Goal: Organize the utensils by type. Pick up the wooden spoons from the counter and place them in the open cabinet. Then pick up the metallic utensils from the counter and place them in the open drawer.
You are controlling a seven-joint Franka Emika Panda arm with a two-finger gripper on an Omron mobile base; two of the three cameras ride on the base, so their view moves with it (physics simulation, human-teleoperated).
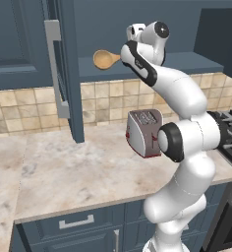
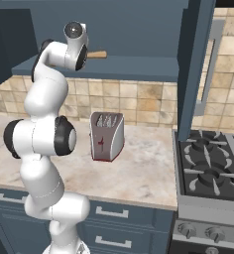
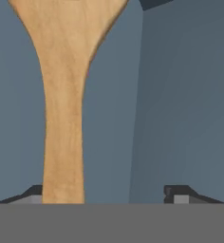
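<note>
Your gripper (image 3: 104, 195) is at the open cabinet (image 1: 137, 64), its jaws spread apart around a wooden spoon (image 1: 104, 59).

The spoon's handle lies against one fingertip (image 3: 33, 194), clear of the other, bowl pointing into the cabinet above the counter (image 1: 88, 167).

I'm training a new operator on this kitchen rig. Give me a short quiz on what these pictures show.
1. True or false: the wooden spoon lies on the counter.
2. Which appliance stands on the counter? A kettle, B toaster, C blender.
3. Fill in: in the hand view, the end effector has its jaws ___, with the spoon's handle beside one finger.

Key
1. False: it is up in the open cabinet.
2. B, the toaster.
3. open
</note>
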